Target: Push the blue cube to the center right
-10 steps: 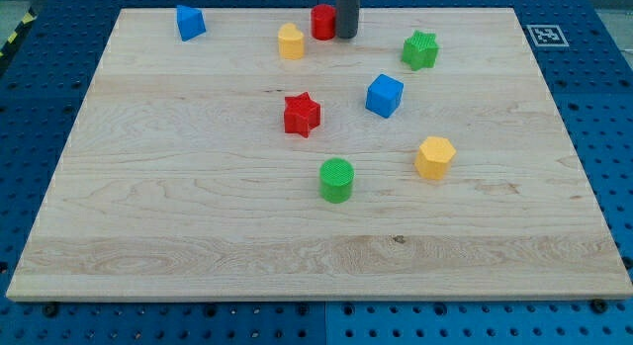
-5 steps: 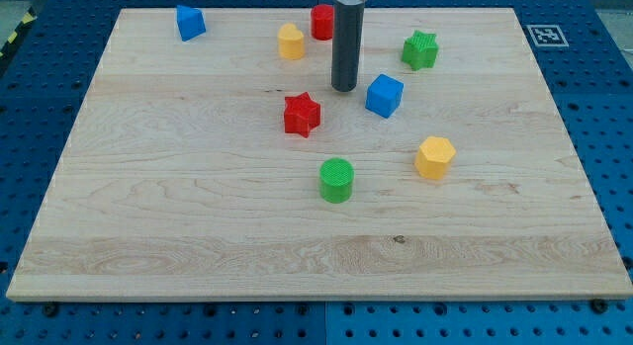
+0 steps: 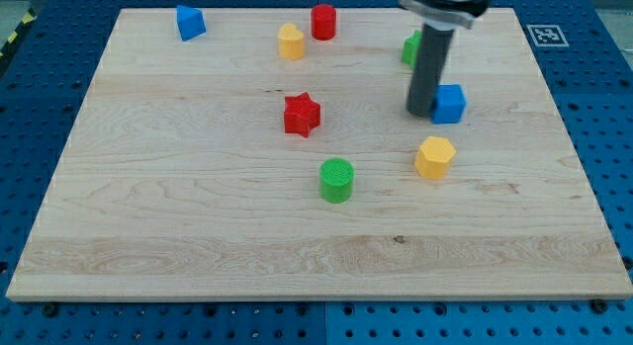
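The blue cube (image 3: 450, 104) sits right of the board's middle, above the yellow hexagonal block (image 3: 434, 157). My tip (image 3: 421, 112) rests against the cube's left side. The rod rises from there and hides most of the green star block (image 3: 407, 48) behind it.
A red star block (image 3: 302, 115) lies near the centre and a green cylinder (image 3: 336, 179) below it. A red cylinder (image 3: 323, 22), a yellow block (image 3: 290, 41) and another blue block (image 3: 190, 22) stand along the view's top. The wooden board (image 3: 198, 216) has a marker tag (image 3: 547, 35) at its top right.
My tip has moved down from the view's top, then right, pushing the blue cube about 65 px to the right and slightly down. The other blocks have not moved.
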`<action>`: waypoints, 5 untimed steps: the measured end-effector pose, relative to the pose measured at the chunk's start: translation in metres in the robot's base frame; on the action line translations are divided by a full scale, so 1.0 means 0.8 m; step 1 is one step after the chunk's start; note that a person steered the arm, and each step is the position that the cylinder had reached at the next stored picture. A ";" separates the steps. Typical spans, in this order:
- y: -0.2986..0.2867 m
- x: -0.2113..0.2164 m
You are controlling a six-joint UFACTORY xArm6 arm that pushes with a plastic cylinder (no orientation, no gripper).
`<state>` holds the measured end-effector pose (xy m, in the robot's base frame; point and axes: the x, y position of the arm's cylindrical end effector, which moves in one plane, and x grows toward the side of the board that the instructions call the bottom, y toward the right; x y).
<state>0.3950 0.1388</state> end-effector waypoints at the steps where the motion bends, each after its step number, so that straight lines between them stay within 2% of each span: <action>1: 0.036 0.000; 2: 0.067 0.002; 3: 0.074 0.032; 5: 0.142 0.062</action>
